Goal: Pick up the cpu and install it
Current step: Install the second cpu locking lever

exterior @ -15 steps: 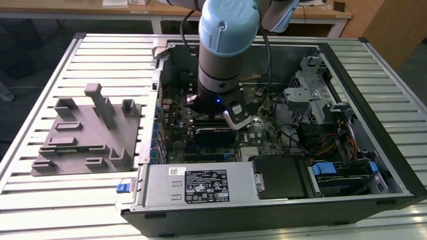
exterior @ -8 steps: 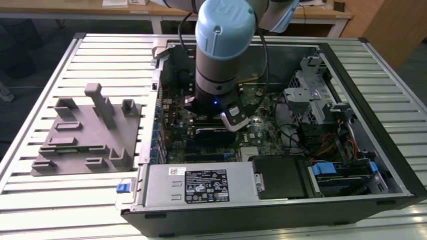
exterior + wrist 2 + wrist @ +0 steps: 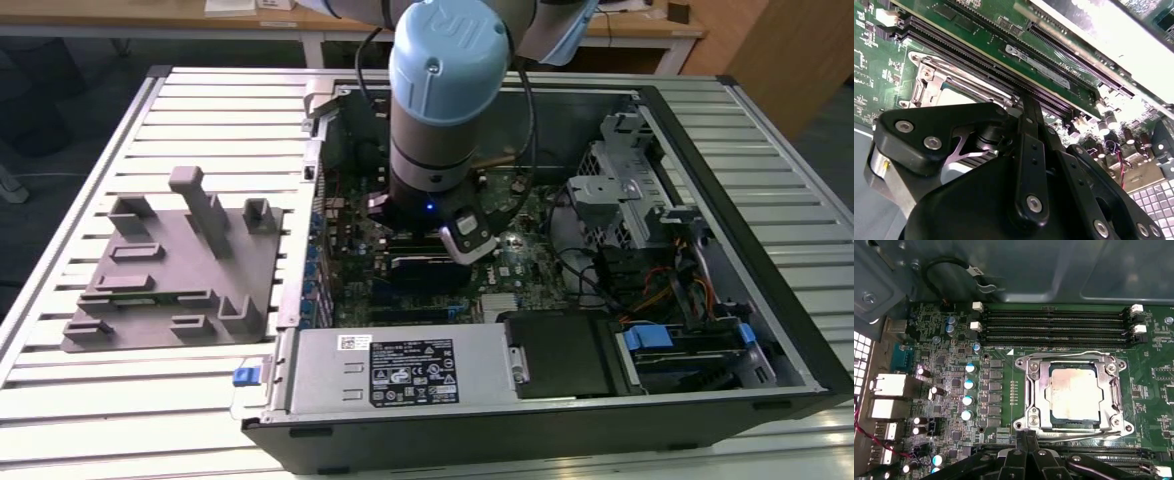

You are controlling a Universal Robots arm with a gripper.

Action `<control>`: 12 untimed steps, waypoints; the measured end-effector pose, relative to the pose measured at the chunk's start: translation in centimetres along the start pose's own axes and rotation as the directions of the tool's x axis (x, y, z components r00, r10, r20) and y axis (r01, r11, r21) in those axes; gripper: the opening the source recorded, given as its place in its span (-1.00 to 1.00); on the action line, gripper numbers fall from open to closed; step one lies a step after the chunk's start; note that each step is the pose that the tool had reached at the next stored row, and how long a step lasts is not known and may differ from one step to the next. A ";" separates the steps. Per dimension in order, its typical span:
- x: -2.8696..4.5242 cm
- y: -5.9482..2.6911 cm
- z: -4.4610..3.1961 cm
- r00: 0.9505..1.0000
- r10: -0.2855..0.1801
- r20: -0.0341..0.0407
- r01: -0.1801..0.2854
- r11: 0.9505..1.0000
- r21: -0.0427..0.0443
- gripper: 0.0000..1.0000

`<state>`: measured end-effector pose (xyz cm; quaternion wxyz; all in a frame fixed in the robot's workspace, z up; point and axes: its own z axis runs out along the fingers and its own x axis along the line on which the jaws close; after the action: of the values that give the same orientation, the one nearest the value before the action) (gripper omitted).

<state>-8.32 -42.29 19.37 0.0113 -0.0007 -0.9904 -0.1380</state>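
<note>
Looking across the exterior view from its left, we've got the grey tray (image 3: 174, 265) sitting on the slatted table (image 3: 80, 170), just beside the open computer case (image 3: 561, 270). The arm (image 3: 447, 100) drops straight down into the middle of the case, wrist vertical over the motherboard (image 3: 514, 260). Toward the exterior view's right it gets crowded: a drive cage (image 3: 621, 190), cables and a blue-tabbed bay, with the power supply (image 3: 400, 370) along the near edge, so open room is mostly right under the wrist.

In the first wrist view the cpu (image 3: 1074, 391) is lying flat inside the socket (image 3: 1072, 392), with the metal frame around it. Empty memory slots (image 3: 1054, 325) run along one side of the socket and another row along the other, and a line of capacitors (image 3: 969, 390) stands near it.

The gripper (image 3: 1027, 452) hangs just beside the socket edge, fingers (image 3: 1030, 145) pinched together with nothing between them, not touching the chip as far as we can tell.
</note>
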 end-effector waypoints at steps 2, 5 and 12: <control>0.02 0.00 0.02 1.000 0.000 0.000 0.000 1.000 -0.005 -0.77; 0.04 0.00 0.03 1.000 0.000 0.000 0.000 1.000 -0.009 -0.77; 0.08 -0.03 0.12 1.000 -0.001 0.000 0.001 1.000 -0.022 -0.77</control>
<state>-8.41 -42.28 19.25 0.0112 -0.0005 -0.9888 -0.1488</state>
